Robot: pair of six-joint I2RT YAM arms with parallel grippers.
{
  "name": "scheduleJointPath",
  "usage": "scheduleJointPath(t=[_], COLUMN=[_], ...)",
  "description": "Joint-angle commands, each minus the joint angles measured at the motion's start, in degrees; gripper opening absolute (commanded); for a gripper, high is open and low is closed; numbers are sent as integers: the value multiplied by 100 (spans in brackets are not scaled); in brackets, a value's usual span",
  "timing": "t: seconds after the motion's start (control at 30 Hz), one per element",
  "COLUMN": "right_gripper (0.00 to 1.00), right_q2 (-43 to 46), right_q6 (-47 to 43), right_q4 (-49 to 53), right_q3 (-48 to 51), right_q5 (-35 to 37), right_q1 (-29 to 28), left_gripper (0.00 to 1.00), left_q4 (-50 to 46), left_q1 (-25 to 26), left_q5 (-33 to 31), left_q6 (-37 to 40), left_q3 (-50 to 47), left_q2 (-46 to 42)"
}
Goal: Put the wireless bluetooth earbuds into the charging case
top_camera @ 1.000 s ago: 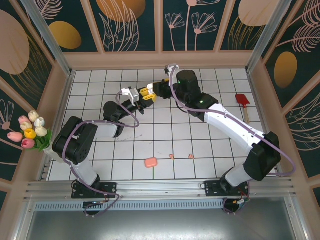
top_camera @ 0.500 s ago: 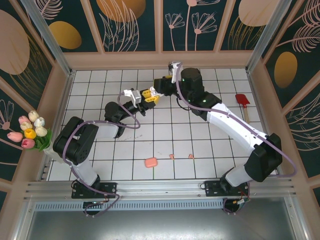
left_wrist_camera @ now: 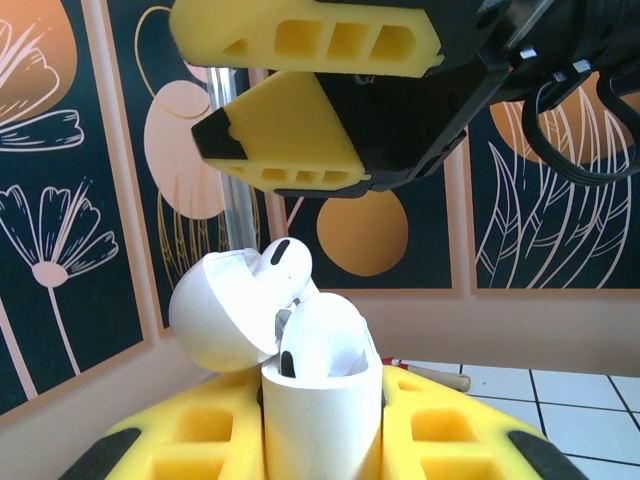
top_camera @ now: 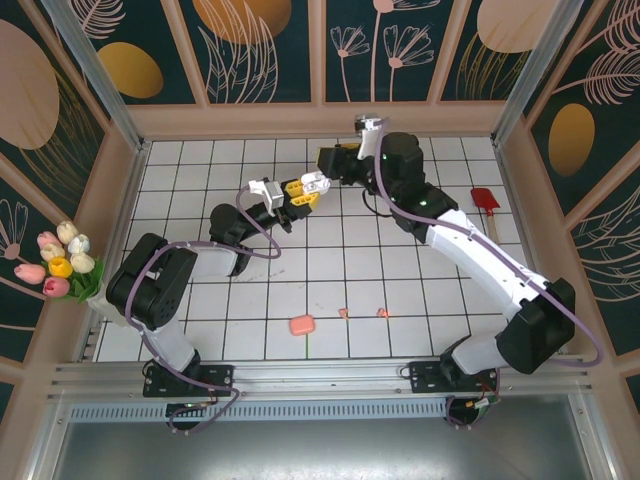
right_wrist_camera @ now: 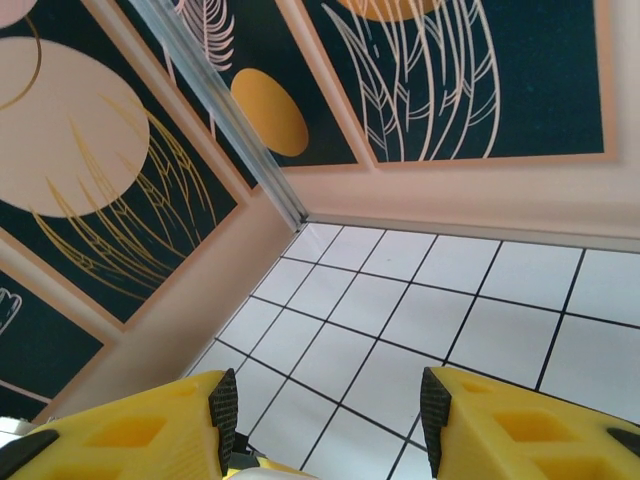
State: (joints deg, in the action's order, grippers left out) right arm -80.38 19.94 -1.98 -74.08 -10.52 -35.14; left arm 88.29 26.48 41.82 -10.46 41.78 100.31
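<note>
We pinch the white charging case (left_wrist_camera: 322, 420) upright in the left gripper (top_camera: 297, 190), lid (left_wrist_camera: 215, 320) back, wells facing up | white earbuds (left_wrist_camera: 320, 335) sit in it | right gripper (right_wrist_camera: 325, 405) just above, spread, empty | salmon earbuds (top_camera: 343, 313) on worktop (top_camera: 450, 320), well apart from both.

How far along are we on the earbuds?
Seemingly done: both white earbuds sit in the open white case, gripped by the left tool. In hand: right tool open, empty, above it. Left: close the lid; two pink earbuds lie loose near the pink case.
</note>
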Motion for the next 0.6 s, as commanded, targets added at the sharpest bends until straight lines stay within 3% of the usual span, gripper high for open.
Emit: scheduleJointPath(t=[0.0, 0.57], right_gripper=[53, 53], right_q2=[293, 327], right_q6=[283, 742], right_q4=[-73, 461], right_q3=[78, 174], right_q5=[-265, -1421], right_q1=[191, 348], left_gripper=[0, 0], left_q4=[186, 268], left_q1=[6, 5], left_q5=[123, 320], left_q6=[254, 563], left_q3=[32, 129], left_q2=[15, 77])
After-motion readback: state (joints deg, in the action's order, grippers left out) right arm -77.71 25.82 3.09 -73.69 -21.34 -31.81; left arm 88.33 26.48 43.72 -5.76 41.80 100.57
